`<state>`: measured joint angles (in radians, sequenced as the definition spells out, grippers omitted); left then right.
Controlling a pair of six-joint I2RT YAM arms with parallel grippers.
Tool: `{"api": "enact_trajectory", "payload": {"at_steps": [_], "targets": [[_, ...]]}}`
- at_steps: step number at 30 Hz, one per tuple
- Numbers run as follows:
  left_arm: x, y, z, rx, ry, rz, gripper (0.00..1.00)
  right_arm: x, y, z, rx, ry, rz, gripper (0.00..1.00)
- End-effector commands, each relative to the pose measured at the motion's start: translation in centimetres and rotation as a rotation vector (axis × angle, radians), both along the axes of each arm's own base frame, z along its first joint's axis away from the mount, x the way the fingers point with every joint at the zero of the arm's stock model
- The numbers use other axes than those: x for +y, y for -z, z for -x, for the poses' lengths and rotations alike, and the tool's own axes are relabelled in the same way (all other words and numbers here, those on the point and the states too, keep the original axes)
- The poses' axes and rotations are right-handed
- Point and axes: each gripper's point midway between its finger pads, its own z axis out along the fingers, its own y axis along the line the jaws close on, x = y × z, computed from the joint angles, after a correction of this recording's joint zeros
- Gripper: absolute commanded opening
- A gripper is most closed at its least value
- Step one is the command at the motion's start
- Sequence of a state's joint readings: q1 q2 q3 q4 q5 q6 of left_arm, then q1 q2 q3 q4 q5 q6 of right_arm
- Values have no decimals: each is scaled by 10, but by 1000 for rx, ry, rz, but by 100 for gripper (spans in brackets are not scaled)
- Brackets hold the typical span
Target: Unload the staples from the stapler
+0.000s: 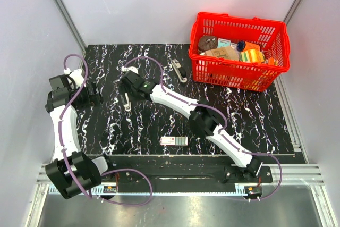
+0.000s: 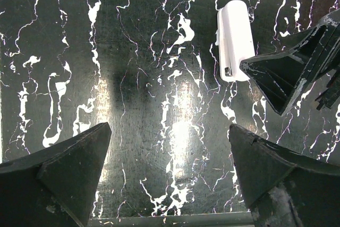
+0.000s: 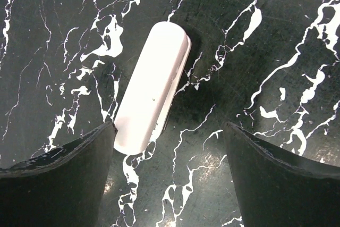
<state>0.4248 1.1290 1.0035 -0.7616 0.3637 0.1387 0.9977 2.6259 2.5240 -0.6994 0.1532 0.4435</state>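
The stapler (image 1: 126, 102) is a small white plastic bar lying flat on the black marbled table, left of centre. My right gripper (image 1: 127, 92) hovers just above it, open and empty. In the right wrist view the stapler (image 3: 152, 86) lies at an angle, its near end beside the left fingertip (image 3: 79, 158), and the gripper (image 3: 169, 131) holds nothing. My left gripper (image 1: 96, 95) is open and empty to the left of the stapler. In the left wrist view (image 2: 170, 131) the stapler (image 2: 235, 41) is at the upper right, with the right gripper's fingers (image 2: 297, 73) next to it.
A small flat red-and-green labelled box (image 1: 173, 141) lies near the table's front edge. A slim grey metal tool (image 1: 179, 70) lies at the back centre. A red basket (image 1: 239, 75) with several items stands at the back right.
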Motion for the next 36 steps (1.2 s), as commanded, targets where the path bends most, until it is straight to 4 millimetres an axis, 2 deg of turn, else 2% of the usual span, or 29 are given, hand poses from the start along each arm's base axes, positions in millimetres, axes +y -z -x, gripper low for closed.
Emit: {"api": "enact_trajectory", "payload": {"at_steps": [1,7,12,18,22,26,31,33,36], "targets": [[0,-3,-2,-30,10,-10,99,15,-10,7,7,-21,-61,88],[2,0,-3,-19,-3,-6,99,25,-11,9,4,-31,-89,87],[4,-1,-4,-18,-8,-7,99,31,-10,11,9,-37,-110,80],[4,1,-3,-15,-6,-15,99,40,-13,16,-5,-49,-122,79],[4,2,-2,-13,-1,-18,99,38,0,17,10,-42,-100,72],[3,5,-1,-22,7,-23,99,34,4,18,14,-36,-84,57],[-5,14,-4,-27,61,7,99,28,-5,16,-8,-23,-78,33],[-9,20,-3,-16,93,20,91,27,-13,16,-13,-19,-86,28],[-15,29,0,-18,137,25,89,24,-24,17,-8,-6,-102,19]]}}
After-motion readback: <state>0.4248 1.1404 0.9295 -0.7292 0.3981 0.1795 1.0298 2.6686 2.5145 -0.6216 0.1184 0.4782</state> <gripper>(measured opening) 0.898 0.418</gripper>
